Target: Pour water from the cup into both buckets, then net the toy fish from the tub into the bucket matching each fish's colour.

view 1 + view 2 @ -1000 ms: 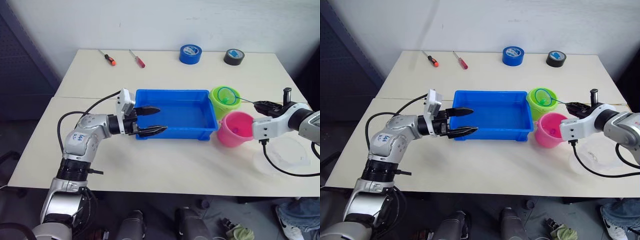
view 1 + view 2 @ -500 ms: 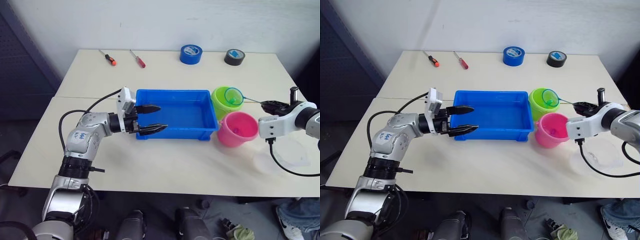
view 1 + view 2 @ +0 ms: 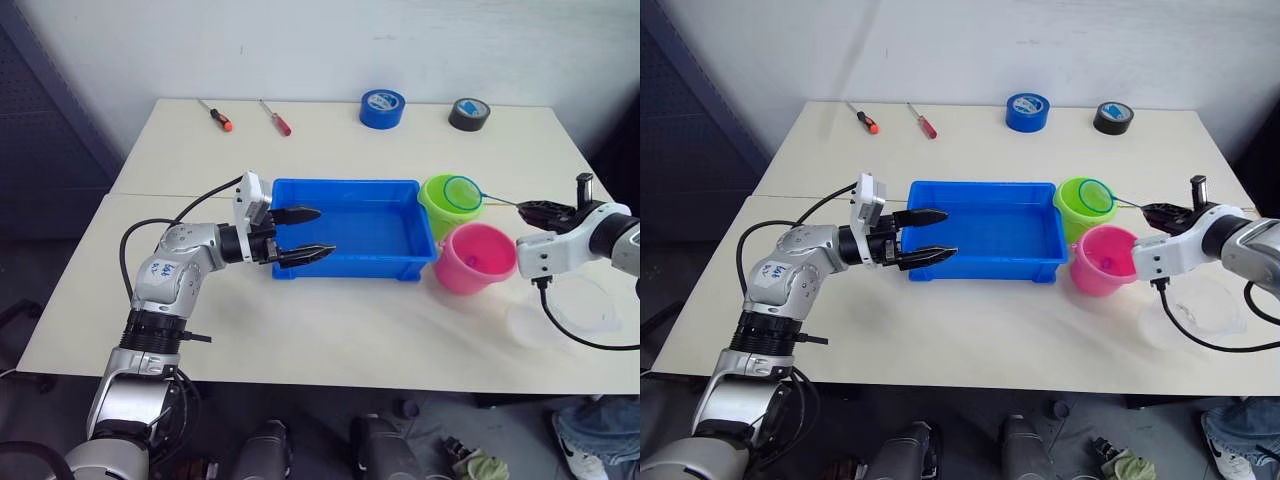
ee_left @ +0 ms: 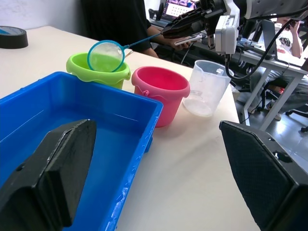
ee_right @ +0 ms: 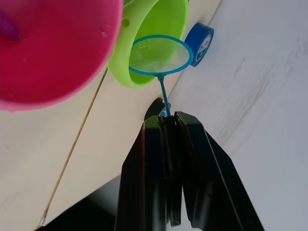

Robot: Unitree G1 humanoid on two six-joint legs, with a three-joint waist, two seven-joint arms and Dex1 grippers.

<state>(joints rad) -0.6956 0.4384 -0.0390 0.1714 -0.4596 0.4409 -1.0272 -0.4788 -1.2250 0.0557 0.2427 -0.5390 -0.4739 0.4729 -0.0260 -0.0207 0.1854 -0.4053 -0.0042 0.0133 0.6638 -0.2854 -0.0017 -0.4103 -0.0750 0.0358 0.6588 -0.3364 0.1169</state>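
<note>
Since the earlier frame: net (image 3: 462, 192) hoop barely moved, still hovering over the lime green bucket (image 3: 446, 203). Right tool (image 5: 166, 115) clamped shut on the net's thin handle, out past the buckets on the right. Left tool (image 3: 309, 233) spread wide open, fingers straddling the near-left corner of the blue tub (image 3: 355, 229), empty. Buckets touching, just right of the tub. Clear cup (image 3: 1202, 310) upright on the worktop (image 3: 330, 330), right of the pink bucket. Fish too small to make out.
</note>
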